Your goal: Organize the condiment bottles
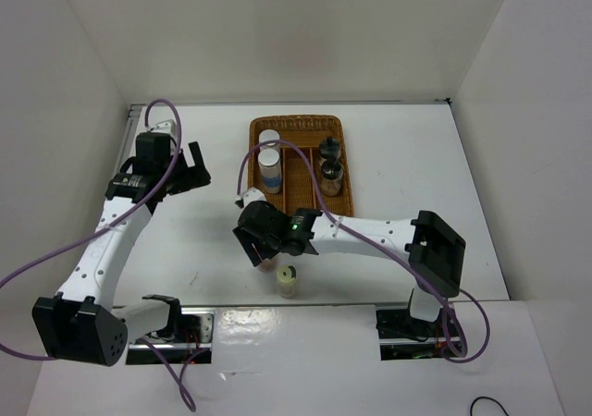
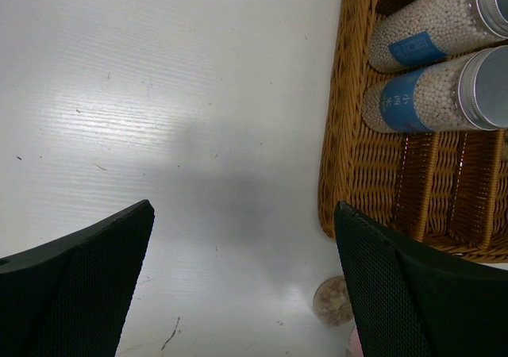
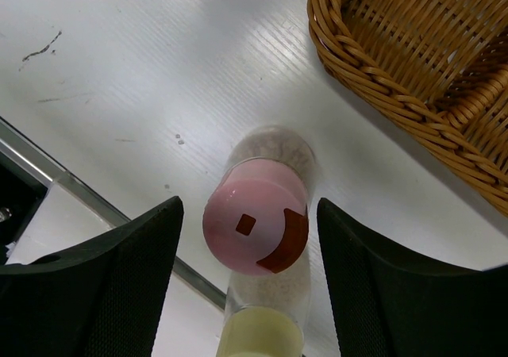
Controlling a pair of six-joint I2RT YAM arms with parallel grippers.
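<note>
The right tool (image 3: 248,213) stood open astride the upright pink-capped bottle (image 3: 255,228) by the near edge of the table (image 3: 119,47). The left tool (image 2: 244,214) was open, gripping nothing.

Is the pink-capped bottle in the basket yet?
No, the pink-capped bottle stands on the table, outside the basket.

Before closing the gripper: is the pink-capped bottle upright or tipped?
Upright: the pink-capped bottle shows its round cap from above, standing on the table.
</note>
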